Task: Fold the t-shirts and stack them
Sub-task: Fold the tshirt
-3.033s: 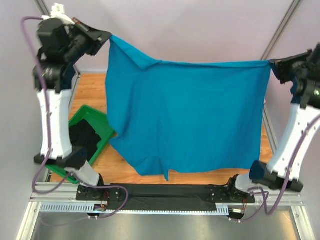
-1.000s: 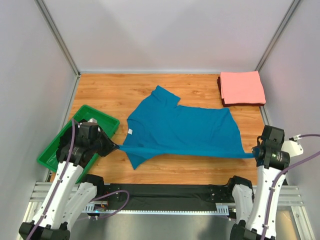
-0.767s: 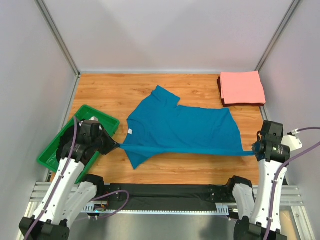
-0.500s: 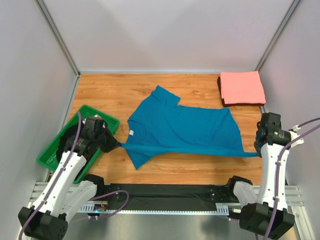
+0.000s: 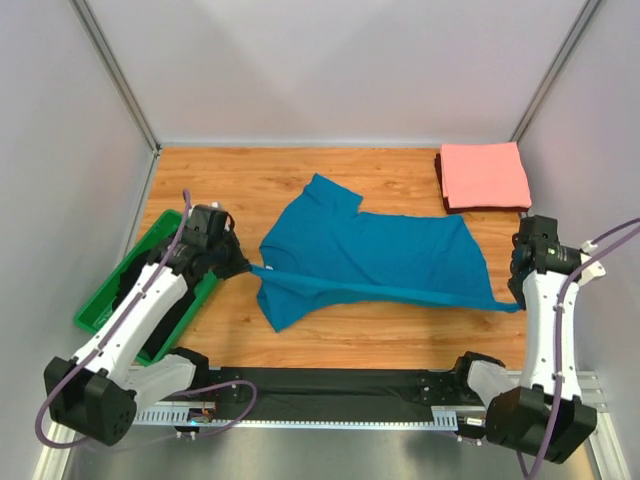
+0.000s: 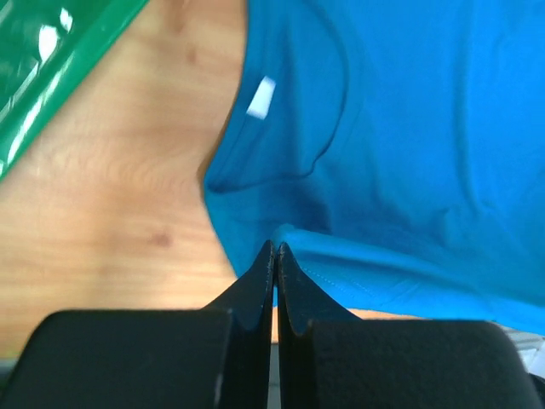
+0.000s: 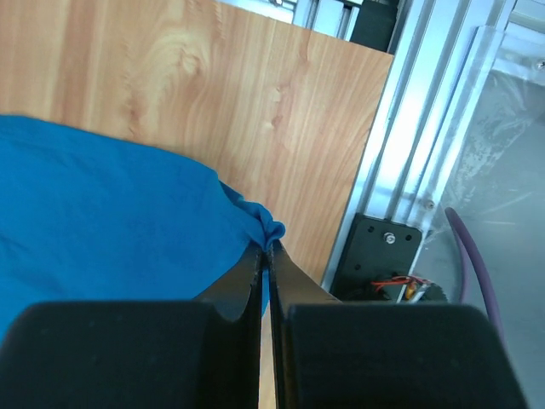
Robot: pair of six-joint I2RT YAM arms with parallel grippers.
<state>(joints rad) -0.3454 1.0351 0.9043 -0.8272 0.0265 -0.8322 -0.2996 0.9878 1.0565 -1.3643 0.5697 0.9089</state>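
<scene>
While left hand (image 5: pixel 244 268) and right hand (image 5: pixel 517 302) are clamping taut near collar and hem of teal-blue t-shirt (image 5: pixel 380 255), fold is hiding bench (image 5: pixel 220 180) beneath; salmon-pink t-shirt (image 5: pixel 485 175) lying upper right; open wood upper left.

Pale grey walls (image 5: pixel 340 70) with metal corner posts (image 5: pixel 115 75) around a wood-grain tabletop (image 5: pixel 230 190), aluminium rail (image 5: pixel 330 424) along its near edge.

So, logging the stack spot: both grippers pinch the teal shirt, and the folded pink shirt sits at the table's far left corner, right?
No: the pink shirt sits at the far right corner, as the top external view shows. The left gripper and right gripper do pinch the teal shirt.
</scene>
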